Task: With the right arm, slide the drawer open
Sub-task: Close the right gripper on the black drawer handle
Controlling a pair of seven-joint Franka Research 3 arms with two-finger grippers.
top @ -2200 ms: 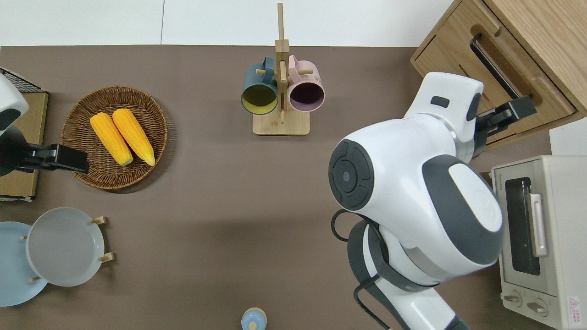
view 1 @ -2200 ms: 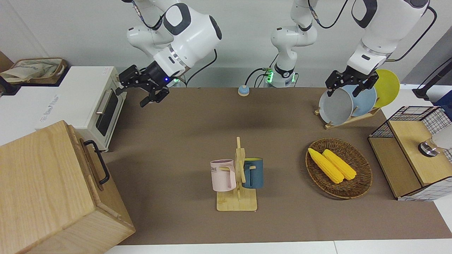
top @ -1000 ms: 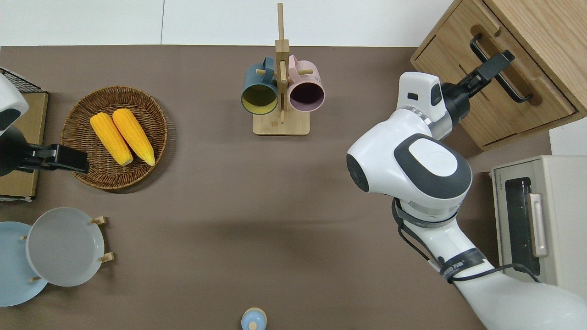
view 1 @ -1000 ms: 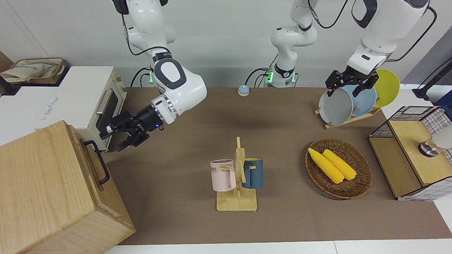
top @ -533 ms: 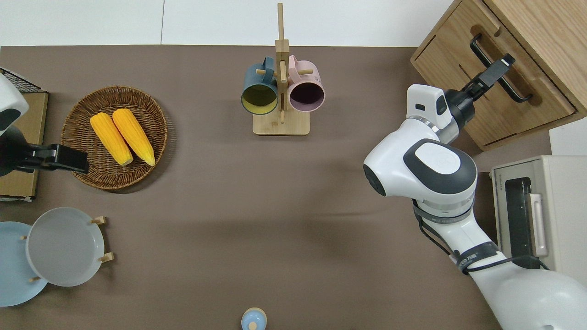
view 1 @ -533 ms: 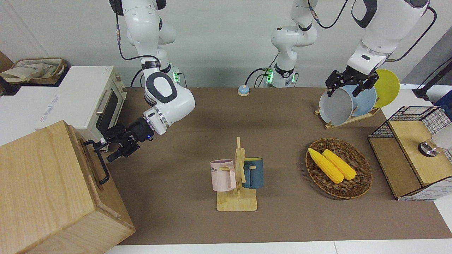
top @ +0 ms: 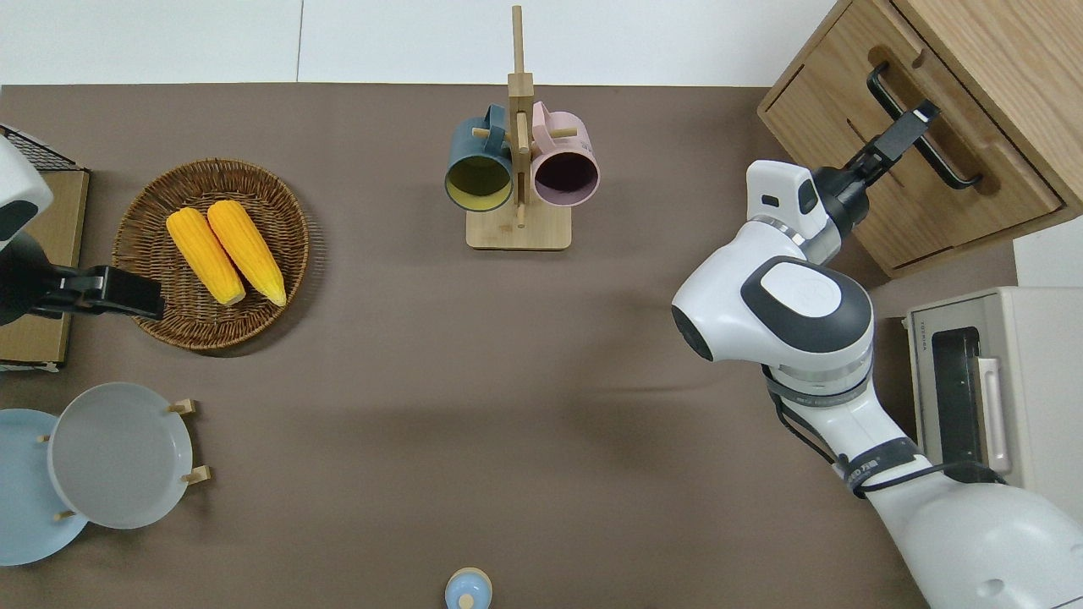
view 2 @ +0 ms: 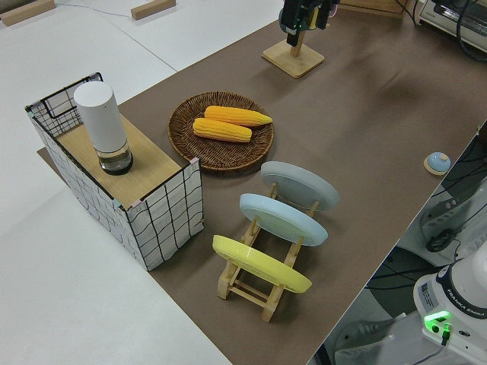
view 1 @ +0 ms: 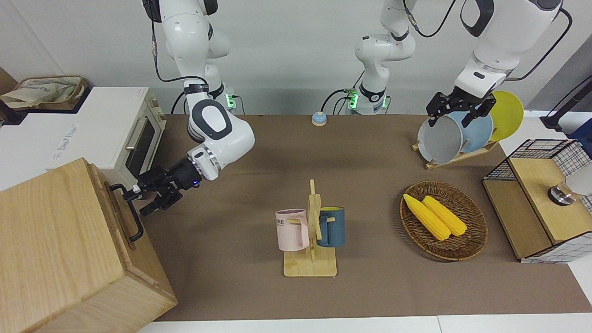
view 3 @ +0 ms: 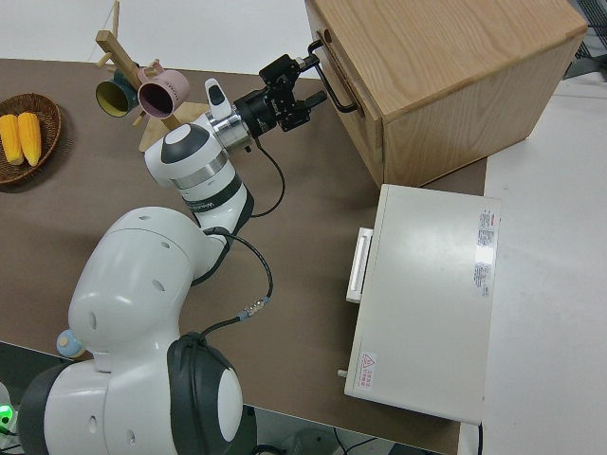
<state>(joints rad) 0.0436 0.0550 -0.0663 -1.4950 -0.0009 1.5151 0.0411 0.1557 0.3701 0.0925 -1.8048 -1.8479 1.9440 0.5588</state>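
Drawer: the drawer [top: 909, 161] sits in the wooden cabinet [view 1: 51, 245] at the right arm's end of the desk [view 1: 259, 166], farther from the robots than the toaster oven [view 1: 101, 134]. Its front looks flush with the cabinet face, so it reads as closed.
Handle: black bar handle [view 1: 131, 213] runs along the drawer front, in a shallow recess.
Right pincer: the right pincer [top: 909, 127] is at the handle, with one finger on each side of the bar near its middle. Fingers [view 1: 150, 209] look parted around the bar; whether the pads press on it cannot be told.
Right arm: the right arm [view 1: 217, 134] reaches low across the desk toward the cabinet, with a blue light at its wrist.
Toaster oven: white, door closed, beside the cabinet and nearer to the robots.
Mug rack: a wooden mug rack [view 1: 312, 259] stands mid-desk, holding a pink mug [view 1: 292, 230] and a dark blue mug [view 1: 332, 226].
Basket: a wicker basket [view 1: 462, 247] with two corn cobs [view 1: 434, 216] lies toward the left arm's end.
Plate rack: a plate rack [view 2: 262, 289] holds grey, blue and yellow plates on edge, nearer to the robots than the basket.
Wire box: a wire-mesh box [view 1: 545, 203] with a wooden top carries a white cylinder [view 2: 103, 125].
Left arm: parked; its pincer [view 1: 455, 113] is open.
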